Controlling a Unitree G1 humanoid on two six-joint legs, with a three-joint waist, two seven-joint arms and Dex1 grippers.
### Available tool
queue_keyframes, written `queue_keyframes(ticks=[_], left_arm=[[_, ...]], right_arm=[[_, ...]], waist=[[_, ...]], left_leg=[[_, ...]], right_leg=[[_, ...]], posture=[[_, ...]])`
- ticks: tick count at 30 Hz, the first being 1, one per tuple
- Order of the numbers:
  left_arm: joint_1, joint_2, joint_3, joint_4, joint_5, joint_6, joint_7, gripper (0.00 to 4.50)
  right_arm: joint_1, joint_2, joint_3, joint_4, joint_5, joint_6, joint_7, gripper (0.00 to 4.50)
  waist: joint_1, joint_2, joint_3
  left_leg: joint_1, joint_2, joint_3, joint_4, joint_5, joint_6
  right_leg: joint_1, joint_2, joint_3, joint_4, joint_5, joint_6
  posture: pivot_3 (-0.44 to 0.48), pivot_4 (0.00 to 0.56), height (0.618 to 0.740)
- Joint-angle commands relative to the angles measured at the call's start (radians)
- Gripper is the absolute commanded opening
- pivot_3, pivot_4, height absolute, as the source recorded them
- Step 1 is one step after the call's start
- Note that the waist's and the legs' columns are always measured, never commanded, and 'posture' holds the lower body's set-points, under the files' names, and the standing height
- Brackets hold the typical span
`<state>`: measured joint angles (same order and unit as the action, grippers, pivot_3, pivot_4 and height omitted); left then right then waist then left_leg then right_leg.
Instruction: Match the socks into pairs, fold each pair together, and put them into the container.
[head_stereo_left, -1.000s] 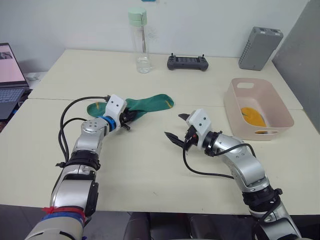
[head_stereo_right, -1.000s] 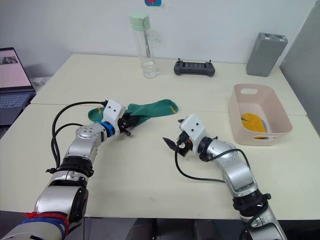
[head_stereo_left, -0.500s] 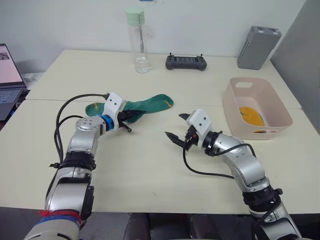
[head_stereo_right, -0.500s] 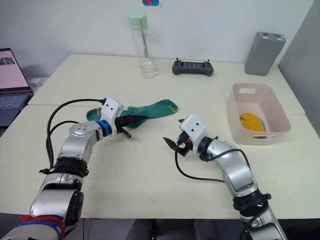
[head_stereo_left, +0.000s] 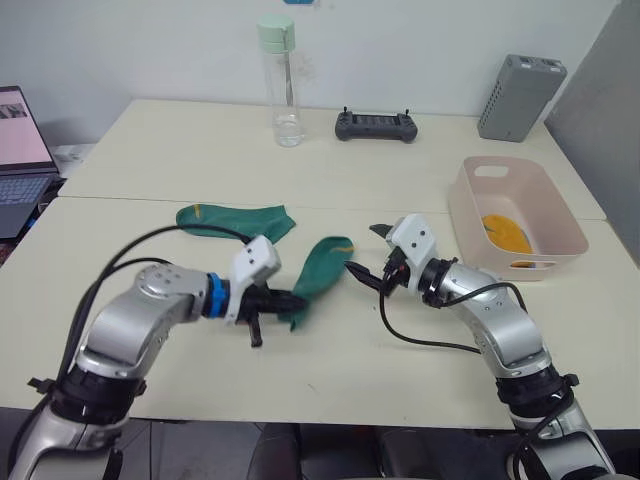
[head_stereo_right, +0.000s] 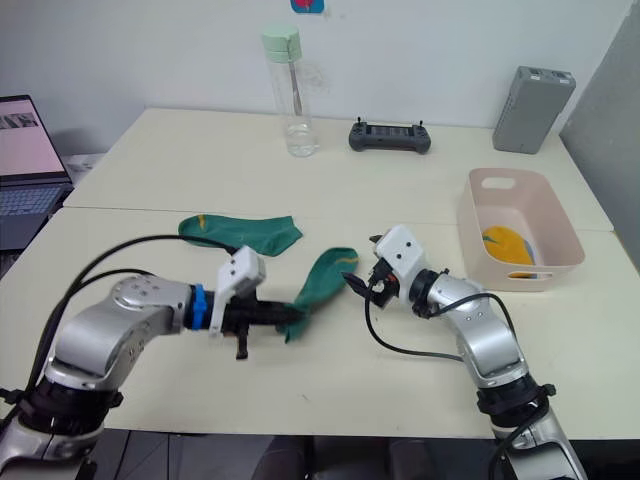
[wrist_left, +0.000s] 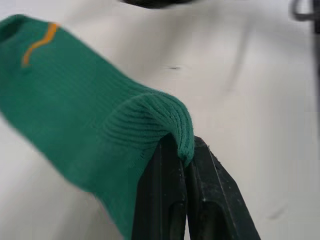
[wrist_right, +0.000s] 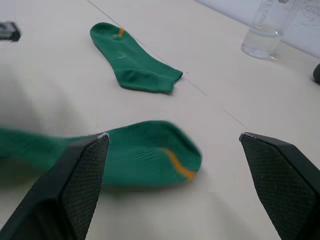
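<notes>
Our left gripper (head_stereo_left: 290, 298), clamped shut on one dark green sock (head_stereo_left: 318, 275), has dragged it off its mate (head_stereo_left: 235, 220) (which stays flat behind), so the pair is now split. The held sock runs diagonally, toe toward our wide-open, empty right gripper (head_stereo_left: 365, 252). The container (head_stereo_left: 520, 262) waits far right.

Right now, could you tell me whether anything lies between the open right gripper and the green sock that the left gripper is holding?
Nothing visible does. The right gripper is open just beside the toe end of the held green sock, with bare table around it. The left gripper pinches the sock's other end.
</notes>
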<state>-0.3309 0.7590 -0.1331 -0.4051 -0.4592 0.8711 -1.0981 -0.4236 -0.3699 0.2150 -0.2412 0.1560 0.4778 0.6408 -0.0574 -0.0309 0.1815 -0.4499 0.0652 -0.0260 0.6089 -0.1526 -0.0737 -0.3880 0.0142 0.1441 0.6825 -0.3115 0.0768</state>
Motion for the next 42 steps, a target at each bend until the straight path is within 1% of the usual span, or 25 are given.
queue_keyframes(ticks=[1, 4, 5, 8, 11, 12, 15, 17, 19, 20, 22, 25, 27, 29, 33, 38, 39, 41, 42], left_arm=[[0.023, -0.01, -0.033, -0.074, -0.028, 0.014, 0.028, 0.67], [0.02, -0.015, -0.013, -0.079, -0.067, 0.028, 0.032, 1.48], [0.018, -0.005, -0.001, -0.074, -0.072, 0.013, 0.022, 1.91], [0.015, 0.04, 0.035, -0.06, -0.101, -0.019, -0.032, 2.76], [-0.025, 0.086, 0.077, 0.028, -0.11, -0.068, -0.094, 3.75], [-0.067, 0.067, 0.071, 0.105, -0.074, -0.123, -0.081, 4.01], [-0.194, -0.046, 0.014, 0.331, 0.069, -0.301, 0.026, 4.01], [-0.259, -0.128, -0.028, 0.464, 0.158, -0.402, 0.089, 4.01], [-0.316, -0.205, -0.069, 0.583, 0.226, -0.493, 0.122, 4.01], [-0.333, -0.229, -0.079, 0.623, 0.249, -0.523, 0.128, 4.01], [-0.37, -0.265, -0.12, 0.709, 0.327, -0.609, 0.158, 4.01], [-0.413, -0.319, -0.153, 0.783, 0.367, -0.65, 0.16, 4.01], [-0.435, -0.332, -0.16, 0.833, 0.403, -0.688, 0.175, 3.62], [-0.449, -0.338, -0.144, 0.867, 0.406, -0.703, 0.173, 3.12], [-0.449, -0.331, -0.126, 0.876, 0.398, -0.702, 0.153, 1.84], [-0.425, -0.327, -0.1, 0.84, 0.378, -0.662, 0.143, 0.28], [-0.421, -0.326, -0.094, 0.835, 0.377, -0.655, 0.149, 0.03], [-0.417, -0.324, -0.085, 0.829, 0.378, -0.641, 0.16, 0.03], [-0.418, -0.325, -0.069, 0.832, 0.381, -0.628, 0.189, 0.03]], right_arm=[[0.014, -0.05, -0.04, -0.066, 0.061, 0.008, 0.071, 4.5], [0.045, -0.116, -0.079, -0.107, 0.115, 0.045, 0.124, 4.5], [0.057, -0.136, -0.096, -0.123, 0.136, 0.059, 0.137, 4.5], [0.094, -0.181, -0.129, -0.17, 0.192, 0.104, 0.164, 4.5], [0.159, -0.249, -0.153, -0.246, 0.274, 0.188, 0.215, 4.5], [0.184, -0.283, -0.151, -0.279, 0.315, 0.233, 0.242, 4.5], [0.219, -0.346, -0.125, -0.336, 0.38, 0.323, 0.283, 4.5], [0.216, -0.344, -0.106, -0.344, 0.381, 0.332, 0.268, 4.5], [0.201, -0.322, -0.085, -0.344, 0.37, 0.332, 0.239, 4.5], [0.196, -0.314, -0.079, -0.344, 0.367, 0.332, 0.229, 4.5], [0.186, -0.295, -0.072, -0.346, 0.37, 0.337, 0.208, 4.5], [0.183, -0.276, -0.063, -0.361, 0.376, 0.354, 0.177, 4.5], [0.188, -0.274, -0.061, -0.372, 0.384, 0.363, 0.166, 4.5], [0.199, -0.278, -0.06, -0.38, 0.387, 0.368, 0.159, 4.5], [0.213, -0.292, -0.035, -0.378, 0.366, 0.356, 0.153, 4.5], [0.196, -0.27, -0.011, -0.365, 0.363, 0.356, 0.13, 4.5], [0.191, -0.264, -0.005, -0.363, 0.36, 0.36, 0.122, 4.5], [0.186, -0.254, 0.002, -0.359, 0.36, 0.369, 0.11, 4.5], [0.185, -0.243, 0.001, -0.361, 0.371, 0.384, 0.099, 4.5]], waist=[[0.0, 0.0, 0.0], [0.001, 0.0, 0.0], [0.001, 0.0, 0.0], [0.0, 0.0, 0.0], [0.0, 0.0, 0.0], [0.0, 0.0, 0.0], [0.012, 0.001, 0.0], [0.017, -0.001, 0.0], [0.019, -0.001, 0.0], [0.018, -0.001, 0.0], [0.014, -0.001, 0.0], [0.014, -0.001, 0.0], [0.016, -0.001, 0.0], [0.015, -0.001, 0.0], [0.015, -0.001, 0.0], [0.015, -0.001, 0.0], [0.014, -0.001, 0.0], [0.014, -0.001, 0.0], [0.014, -0.001, 0.0]], left_leg=[[0.0, 0.0, 0.0, 0.0, 0.0, 0.0], [0.0, 0.0, 0.0, 0.0, 0.0, 0.0], [0.0, 0.0, 0.0, 0.0, 0.0, 0.0], [0.0, 0.0, 0.0, 0.0, 0.0, 0.0], [0.0, 0.0, 0.0, 0.0, 0.0, 0.0], [0.0, 0.0, 0.0, 0.0, 0.0, 0.0], [0.0, -0.001, 0.0, 0.0, 0.0, 0.0], [0.0, -0.001, 0.0, 0.002, 0.0, 0.001], [0.0, -0.001, 0.001, 0.003, 0.0, 0.001], [0.0, -0.001, 0.001, 0.004, 0.0, 0.001], [0.0, -0.001, 0.001, 0.003, 0.0, 0.001], [-0.001, -0.001, 0.001, 0.002, 0.0, 0.001], [-0.001, -0.001, 0.001, 0.002, 0.0, 0.001], [-0.001, -0.001, 0.001, 0.001, 0.0, 0.001], [-0.001, -0.001, 0.001, 0.001, 0.0, 0.001], [-0.001, -0.001, 0.001, 0.002, 0.0, 0.001], [-0.001, -0.001, 0.001, 0.002, 0.0, 0.001], [-0.001, -0.001, 0.001, 0.002, 0.0, 0.001], [-0.001, -0.001, 0.0, 0.002, 0.0, 0.001]], right_leg=[[0.0, 0.0, 0.0, 0.0, 0.0, 0.0], [0.0, 0.0, 0.0, 0.0, 0.0, 0.0], [0.0, 0.0, 0.0, 0.0, 0.0, 0.0], [0.0, 0.0, 0.0, 0.0, -0.001, 0.0], [0.0, 0.0, 0.0, 0.0, -0.001, -0.001], [0.0, 0.0, 0.0, 0.0, -0.002, -0.001], [0.001, 0.0, 0.0, -0.001, -0.002, -0.001], [0.001, 0.0, 0.0, -0.001, -0.002, -0.002], [0.002, 0.0, 0.002, -0.002, -0.001, 0.001], [0.002, 0.0, 0.002, -0.002, 0.001, 0.004], [0.001, 0.0, 0.002, -0.001, 0.001, 0.004], [0.0, 0.001, 0.002, -0.001, 0.001, 0.003], [0.0, 0.001, 0.002, -0.001, 0.001, 0.002], [0.0, 0.001, 0.002, -0.001, 0.001, 0.002], [0.0, 0.001, 0.002, -0.001, 0.001, 0.003], [0.0, 0.0, 0.002, -0.001, 0.001, 0.003], [0.0, 0.001, 0.002, -0.001, 0.001, 0.003], [0.0, 0.001, 0.001, -0.001, 0.001, 0.003], [0.0, 0.001, 0.001, -0.001, 0.001, 0.003]], posture=[[0.0, 0.15, 0.74], [0.0, 0.15, 0.74], [0.0, 0.15, 0.74], [0.0, 0.15, 0.74], [0.0, 0.15, 0.74], [0.0, 0.15, 0.74], [0.0, 0.15, 0.74], [0.0, 0.15, 0.74], [0.0, 0.15, 0.74], [0.0, 0.15, 0.74], [0.0, 0.15, 0.74], [0.0, 0.15, 0.74], [0.0, 0.15, 0.74], [0.0, 0.15, 0.74], [0.0, 0.15, 0.74], [0.0, 0.15, 0.74], [0.0, 0.15, 0.74], [0.0, 0.15, 0.74], [0.0, 0.15, 0.74]])
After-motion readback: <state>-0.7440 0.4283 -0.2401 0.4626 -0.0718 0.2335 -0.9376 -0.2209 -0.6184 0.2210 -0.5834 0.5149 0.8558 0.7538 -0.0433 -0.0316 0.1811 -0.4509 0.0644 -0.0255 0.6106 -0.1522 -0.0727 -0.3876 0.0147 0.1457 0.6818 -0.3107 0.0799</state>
